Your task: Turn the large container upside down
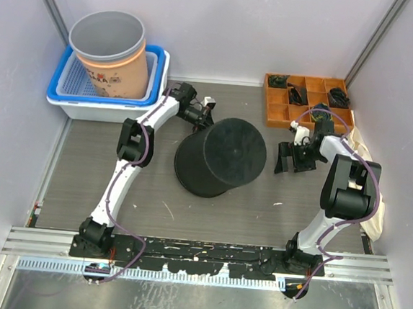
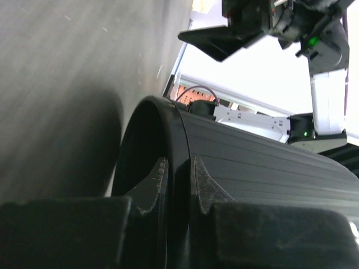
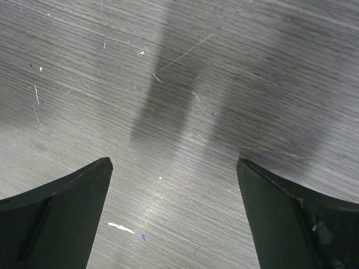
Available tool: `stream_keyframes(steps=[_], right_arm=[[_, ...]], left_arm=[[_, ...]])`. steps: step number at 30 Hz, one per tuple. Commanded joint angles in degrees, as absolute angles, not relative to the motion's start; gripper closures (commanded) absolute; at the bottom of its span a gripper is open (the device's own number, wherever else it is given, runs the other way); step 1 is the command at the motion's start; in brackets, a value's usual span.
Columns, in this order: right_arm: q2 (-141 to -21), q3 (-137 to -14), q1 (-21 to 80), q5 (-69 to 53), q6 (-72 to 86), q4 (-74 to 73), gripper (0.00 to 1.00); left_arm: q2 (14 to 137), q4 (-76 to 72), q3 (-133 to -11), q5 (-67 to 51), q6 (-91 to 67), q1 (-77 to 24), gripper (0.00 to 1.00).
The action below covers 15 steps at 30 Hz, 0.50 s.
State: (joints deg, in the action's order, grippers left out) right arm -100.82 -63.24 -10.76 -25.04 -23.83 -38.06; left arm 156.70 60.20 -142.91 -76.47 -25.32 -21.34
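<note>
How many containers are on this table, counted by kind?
Buckets: 2, the black ribbed plastic bucket and the tan plastic bucket
Baskets: 1, the blue-rimmed plastic basket
Compartment trays: 1, the orange compartment tray
Total: 4

Robot lab cell; white panel walls (image 1: 275,30); aluminium rail (image 1: 198,253); orange parts tray (image 1: 266,102)

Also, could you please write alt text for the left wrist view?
The left end effector grips the rim of a black container, one finger inside and one outside. Grey table fills the left, and the right arm shows at the upper right.
</note>
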Motion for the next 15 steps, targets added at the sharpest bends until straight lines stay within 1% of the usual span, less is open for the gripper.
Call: stream_keyframes(steps=[1,8,9,10,11,12,13,14,15], right_arm=[[-101.2,-65.1,-10.0,-23.9,-23.9,-37.7,0.00],[-99.5,-65.0,-9.2,-23.2,-22.9,-36.5,0.00],[-99.5,-65.0,-9.0,-23.2,-22.9,-36.5,0.00],[-99.5,-65.1,-8.8,-23.1,-22.9,-36.6,0.00],[-99.5,-65.1,-8.7,-23.0,-22.8,-36.6,0.00],[-99.4,-65.2,-8.5,-22.9,-22.8,-36.6,0.00],[-99.4,-65.2,-8.4,-22.9,-22.8,-36.5,0.00],[-99.3,-65.2,-8.3,-22.9,-22.8,-36.6,0.00],[-99.3,-65.2,-8.2,-23.0,-22.8,-36.6,0.00]], left_arm=[[157.0,40.6,-143.2,-76.5,-32.9,-20.8,1.00],[155.7,30.2,-142.1,-77.8,-40.8,-18.8,1.00],[155.6,29.7,-142.0,-77.7,-41.1,-18.5,0.97],[155.8,29.4,-142.0,-77.6,-41.1,-18.4,0.84],[156.1,29.4,-141.9,-77.2,-41.2,-18.1,0.67],[156.3,29.3,-141.7,-76.6,-41.4,-17.9,0.39],[156.5,29.3,-141.6,-76.2,-41.5,-17.7,0.05],[156.5,29.2,-141.5,-75.6,-41.5,-17.6,0.00],[156.5,29.4,-141.4,-75.2,-41.4,-17.6,0.01]])
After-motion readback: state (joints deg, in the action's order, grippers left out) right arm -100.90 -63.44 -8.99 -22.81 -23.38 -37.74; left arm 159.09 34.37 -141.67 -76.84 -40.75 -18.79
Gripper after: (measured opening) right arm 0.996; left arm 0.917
